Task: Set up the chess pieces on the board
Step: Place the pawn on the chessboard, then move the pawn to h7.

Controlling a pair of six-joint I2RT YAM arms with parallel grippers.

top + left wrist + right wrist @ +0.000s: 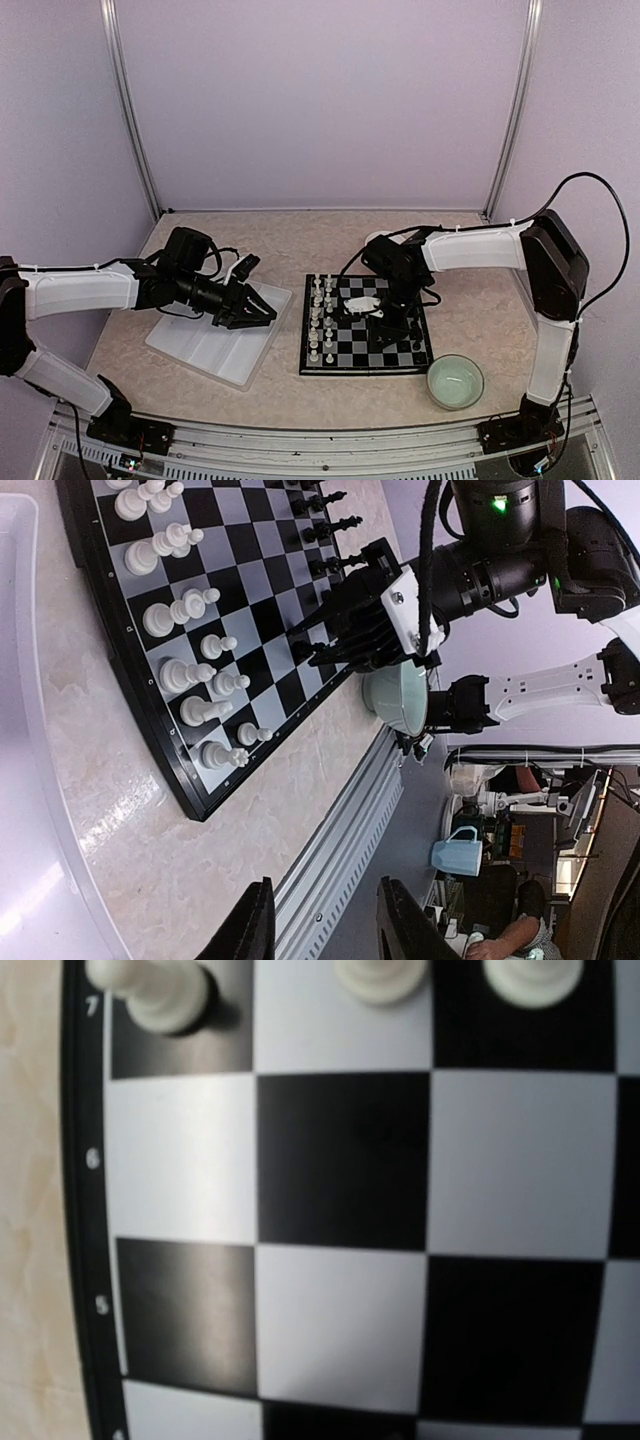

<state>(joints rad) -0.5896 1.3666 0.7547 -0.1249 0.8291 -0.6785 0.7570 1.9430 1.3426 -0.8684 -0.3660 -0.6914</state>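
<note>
The board [365,350] lies at the table's middle right. White chess pieces [320,315] fill its two left columns, and a few black chess pieces [415,345] stand along its right edge. My right gripper [385,318] hangs low over the board's middle. Its fingers stay out of the right wrist view, which shows only squares [340,1160] and white pieces [160,990] close up. Above the tray, my left gripper [255,310] is open, fingers [250,925] apart and empty. The left wrist view shows the board [250,600], white pieces [185,605], black pieces [335,525] and the right gripper [310,645].
A white partitioned tray [215,350] lies left of the board under the left arm. A pale green bowl [455,382] sits near the board's front right corner, its side [392,695] showing past the right gripper. The table's metal rail [340,850] runs along the near edge.
</note>
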